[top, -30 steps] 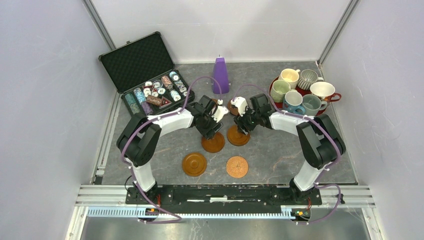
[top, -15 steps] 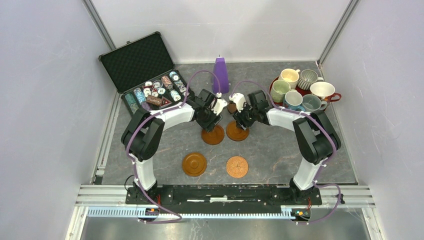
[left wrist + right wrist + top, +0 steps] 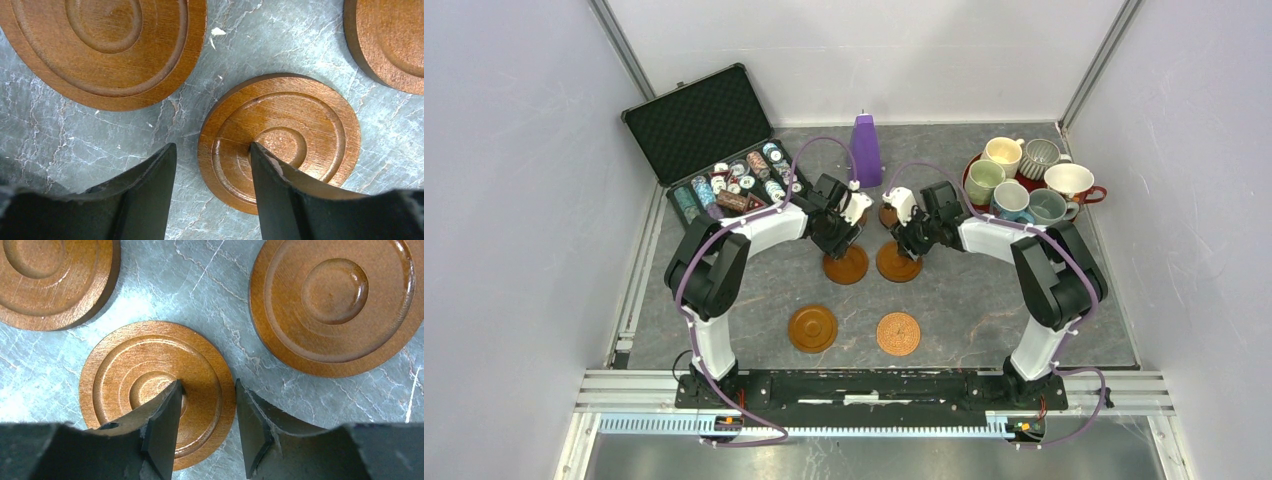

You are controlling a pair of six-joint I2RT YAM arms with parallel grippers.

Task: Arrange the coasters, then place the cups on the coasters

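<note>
Mid tabletop (image 3: pixel 984 310), the left gripper (image 3: pixel 212 147) spreads its jaws over one coaster (image 3: pixel 300 130), the right gripper (image 3: pixel 208 383) over another coaster (image 3: pixel 125 365), likely to pinch the edges.

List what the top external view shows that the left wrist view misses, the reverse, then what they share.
Top only: chip case, purple cone, mugs on the red tray, patterned coaster. Left wrist only: the left gripper open, straddling the rim of a ringed coaster. Both: ringed coasters on the grey table.
</note>
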